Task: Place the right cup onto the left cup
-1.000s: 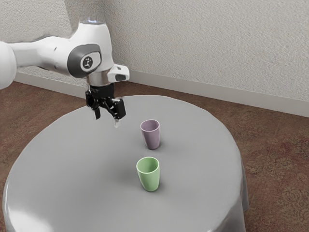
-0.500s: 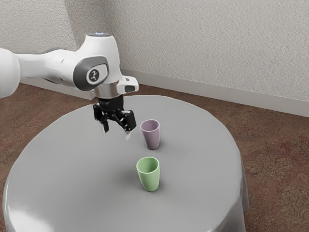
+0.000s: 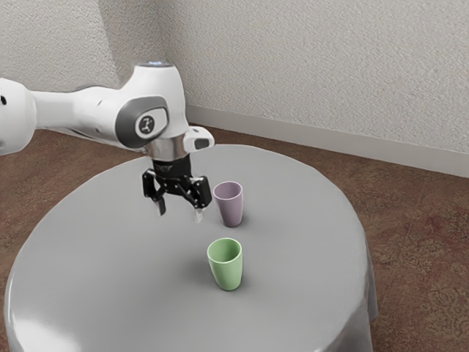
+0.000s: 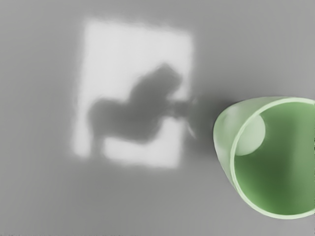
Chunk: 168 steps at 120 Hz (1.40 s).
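My gripper (image 3: 179, 212) hangs above the table in the exterior view, fingers apart with nothing between them. It is to the exterior view's left of both cups. The purple cup (image 3: 229, 205) stands upright on the table, a little beyond the gripper's near finger toward the exterior view's right. Nearer the camera, the green cup (image 3: 226, 265) also stands upright, apart from the purple one. In the wrist view the green cup (image 4: 225, 129) is seen from above, its inside bare.
Both cups stand on a round table with a grey cloth (image 3: 132, 271), whose edge curves down at the exterior view's right. A textured wall (image 3: 315, 73) rises behind it. The wrist view has a bright light patch (image 4: 113, 54) with a dark shadow on the cloth.
My hand has moved toward the exterior view's right and lower, coming closer to the cups. Both cups have stayed where they were.
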{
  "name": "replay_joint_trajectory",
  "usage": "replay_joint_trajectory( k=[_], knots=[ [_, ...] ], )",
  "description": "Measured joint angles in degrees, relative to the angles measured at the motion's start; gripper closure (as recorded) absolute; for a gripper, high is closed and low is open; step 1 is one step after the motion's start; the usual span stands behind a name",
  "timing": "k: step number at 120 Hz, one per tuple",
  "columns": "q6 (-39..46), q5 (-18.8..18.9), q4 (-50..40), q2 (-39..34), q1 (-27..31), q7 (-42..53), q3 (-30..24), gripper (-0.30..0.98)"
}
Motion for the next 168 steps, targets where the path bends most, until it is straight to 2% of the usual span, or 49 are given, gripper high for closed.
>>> replay_joint_trajectory(
  k=[60,113,168],
  knots=[
    [2.9,0.1,-2.8,1.1,-0.9,-3.3,-1.3,0.00],
    [3.5,0.0,2.1,7.1,-1.8,-4.6,-1.4,0.00],
    [4.8,0.0,2.5,10.7,-1.8,-5.2,-1.4,0.00]
  ],
)
